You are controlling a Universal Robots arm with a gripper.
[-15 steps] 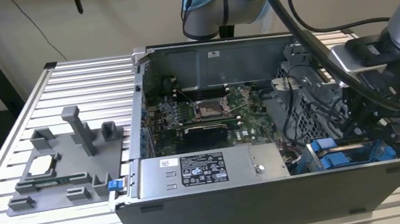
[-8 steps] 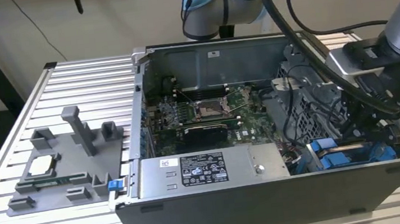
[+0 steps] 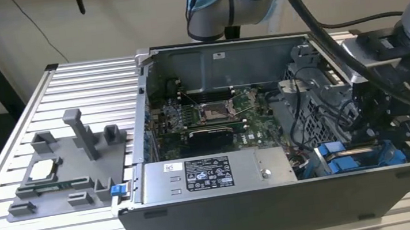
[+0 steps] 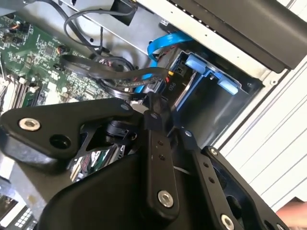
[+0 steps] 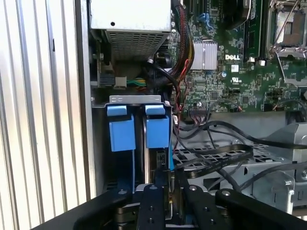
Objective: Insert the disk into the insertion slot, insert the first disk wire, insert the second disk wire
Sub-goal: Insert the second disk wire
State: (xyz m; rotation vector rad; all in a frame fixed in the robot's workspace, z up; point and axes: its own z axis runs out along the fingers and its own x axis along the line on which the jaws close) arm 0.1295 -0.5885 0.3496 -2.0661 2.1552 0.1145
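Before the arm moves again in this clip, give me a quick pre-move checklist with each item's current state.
1. Gripper lined up over the drive bay: ok.
2. Disk seated in the bay: cannot tell; blue tabs in place, drive body hidden.
3. Fingers closed on anything: cannot tell.
4. Black cables away from the gripper: not ok, they loop right beside it.
5. Disk wires plugged in: cannot tell.

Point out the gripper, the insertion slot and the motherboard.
gripper (image 5: 165, 184): first wrist view, between its fingertips.
insertion slot (image 5: 121, 134): first wrist view, blue tab on its rail.
motherboard (image 5: 240, 81): first wrist view, bare green board.
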